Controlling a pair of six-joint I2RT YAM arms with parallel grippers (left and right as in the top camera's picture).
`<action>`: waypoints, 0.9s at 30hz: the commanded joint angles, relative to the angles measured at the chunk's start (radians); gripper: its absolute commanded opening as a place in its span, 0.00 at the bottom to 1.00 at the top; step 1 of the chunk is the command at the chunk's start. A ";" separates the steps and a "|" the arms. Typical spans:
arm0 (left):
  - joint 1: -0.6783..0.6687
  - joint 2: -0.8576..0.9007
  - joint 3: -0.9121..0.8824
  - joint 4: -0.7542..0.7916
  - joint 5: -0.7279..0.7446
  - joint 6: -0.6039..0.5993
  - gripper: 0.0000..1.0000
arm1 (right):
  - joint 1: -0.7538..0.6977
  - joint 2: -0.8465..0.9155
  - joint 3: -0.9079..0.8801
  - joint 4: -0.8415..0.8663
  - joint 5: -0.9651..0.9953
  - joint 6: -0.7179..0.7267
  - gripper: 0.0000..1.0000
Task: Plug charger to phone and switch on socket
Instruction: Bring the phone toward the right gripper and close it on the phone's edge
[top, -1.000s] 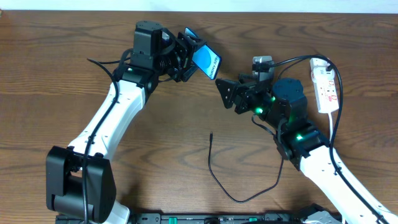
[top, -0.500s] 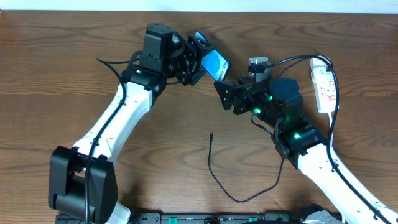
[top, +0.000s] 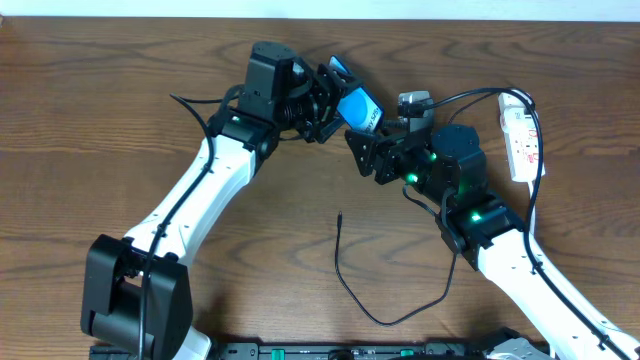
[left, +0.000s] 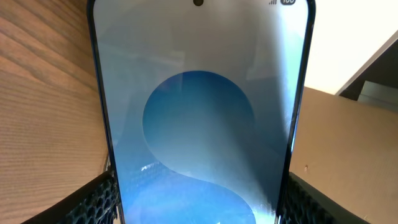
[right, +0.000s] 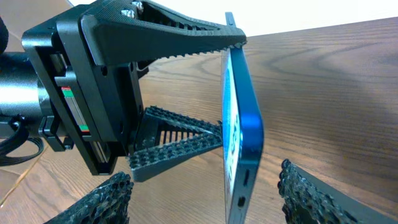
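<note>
Overhead: your left gripper clamps the phone aloft near the far edge's middle. The charger lies loose toward the near edge and the socket sits by the right edge — plugging and switching both look undone. Left wrist: the phone's screen fills the view. Right wrist: your right gripper stands wide, empty, straddling the phone's port end.

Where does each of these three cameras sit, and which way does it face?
Overhead: above the table, looking straight down on left arm, right arm, charger and socket.
Left wrist: on the left arm, facing the phone screen; its fingers flank it.
Right wrist: on the right arm, facing the left end effector clamping the phone edge-on; its fingers sit low.
Shared: all three show the phone.
</note>
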 joint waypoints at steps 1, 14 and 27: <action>-0.013 -0.032 0.022 0.013 -0.002 -0.008 0.08 | 0.007 0.008 0.016 0.001 0.010 -0.017 0.73; -0.039 -0.032 0.022 0.014 -0.003 -0.008 0.07 | 0.007 0.008 0.016 0.001 0.025 -0.017 0.67; -0.040 -0.032 0.022 0.014 0.003 -0.008 0.07 | 0.007 0.016 0.016 0.001 0.035 -0.024 0.55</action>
